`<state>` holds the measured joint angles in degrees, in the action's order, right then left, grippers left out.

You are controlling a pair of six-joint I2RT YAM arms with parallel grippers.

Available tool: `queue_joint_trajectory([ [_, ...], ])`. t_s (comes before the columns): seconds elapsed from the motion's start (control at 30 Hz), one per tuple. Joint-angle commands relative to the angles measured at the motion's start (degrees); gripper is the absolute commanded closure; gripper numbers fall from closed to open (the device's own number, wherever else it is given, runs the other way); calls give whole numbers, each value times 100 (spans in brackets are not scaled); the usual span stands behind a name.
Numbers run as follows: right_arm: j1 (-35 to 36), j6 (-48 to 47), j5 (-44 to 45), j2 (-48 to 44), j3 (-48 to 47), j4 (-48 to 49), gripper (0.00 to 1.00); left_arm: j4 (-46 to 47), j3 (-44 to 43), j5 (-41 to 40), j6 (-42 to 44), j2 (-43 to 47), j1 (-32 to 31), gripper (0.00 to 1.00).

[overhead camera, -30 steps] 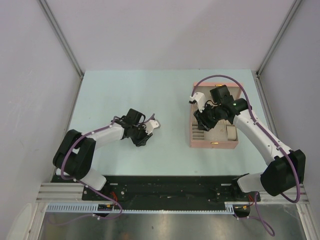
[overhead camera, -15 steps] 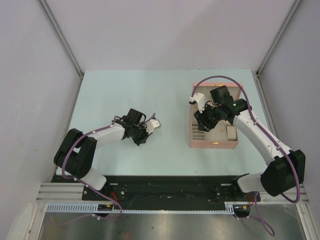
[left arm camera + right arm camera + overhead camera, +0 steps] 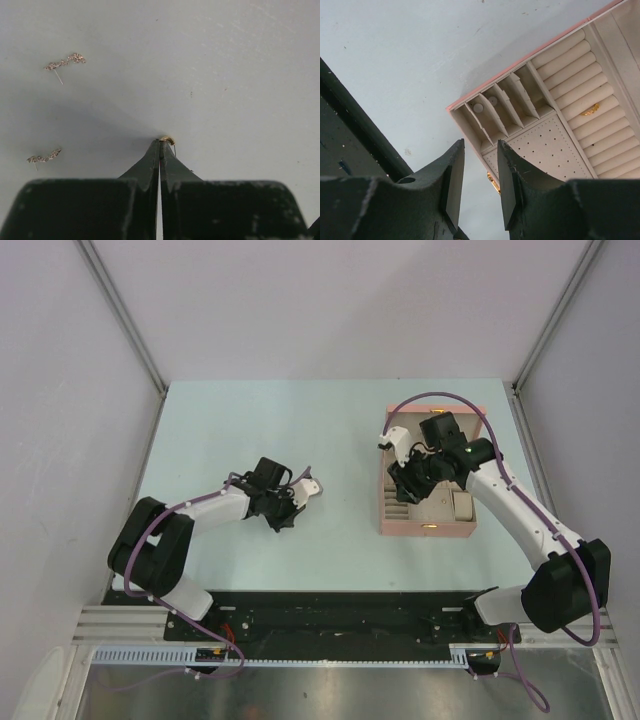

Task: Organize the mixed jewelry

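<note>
My left gripper [image 3: 160,144] is shut, its tips pinching a tiny gold earring [image 3: 168,140] just at the pale table. Two sparkly silver earrings lie to its left, one far [image 3: 64,62] and one near [image 3: 44,157]. In the top view it [image 3: 287,512] is at mid-left. My right gripper [image 3: 481,150] is open and empty, over the near-left corner of the pink box [image 3: 470,97]. Two pale studs [image 3: 478,107] sit in its slots, and a gold ring [image 3: 591,109] in the ring rolls. A cream rectangular piece [image 3: 463,506] lies in the box.
The box [image 3: 428,530] stands open at the right of the table, its gold clasp [image 3: 493,182] on the front wall. It holds divider slots, a perforated pad [image 3: 545,150] and ring rolls. Grey walls close in the table on three sides.
</note>
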<state>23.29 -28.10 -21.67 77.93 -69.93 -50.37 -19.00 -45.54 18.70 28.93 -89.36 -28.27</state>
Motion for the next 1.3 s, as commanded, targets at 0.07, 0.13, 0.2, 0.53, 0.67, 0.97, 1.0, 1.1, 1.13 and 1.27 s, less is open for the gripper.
queue_joint_trajectory([
  [0.07, 27, -29, 23, -147, 41, 115, 63, -68, -51, 354, -106, 182, -56, 100],
  [0.13, 27, -38, 14, -155, 32, 141, 63, -94, -104, 441, -133, 235, -56, 100],
  [0.2, 18, -47, 5, -147, 32, 176, 63, -147, -192, 503, -177, 261, -56, 100],
  [0.53, 27, -12, -118, -182, 32, 466, 63, -218, -508, 846, -405, 270, -38, 100],
  [0.67, 18, 6, -276, -313, 32, 598, 63, -270, -649, 1302, -467, 323, 23, 100],
  [0.97, -202, -90, -1111, -805, 32, 1529, 56, -956, -2001, 3517, -1152, 174, 454, 100],
  [1.0, -202, -99, -1172, -867, 32, 1661, 55, -965, -2107, 3640, -1327, 182, 454, 100],
  [1.1, -193, -135, -1374, -964, 32, 1933, 54, -965, -2511, 4210, -1818, 147, 454, 100],
  [1.13, -193, -143, -1471, -1025, 41, 2013, 53, -939, -2608, 4360, -1968, 104, 454, 100],
  [1.27, -167, -117, -1638, -1122, 23, 2435, 50, -755, -3100, 5281, -2794, -195, 463, 100],
])
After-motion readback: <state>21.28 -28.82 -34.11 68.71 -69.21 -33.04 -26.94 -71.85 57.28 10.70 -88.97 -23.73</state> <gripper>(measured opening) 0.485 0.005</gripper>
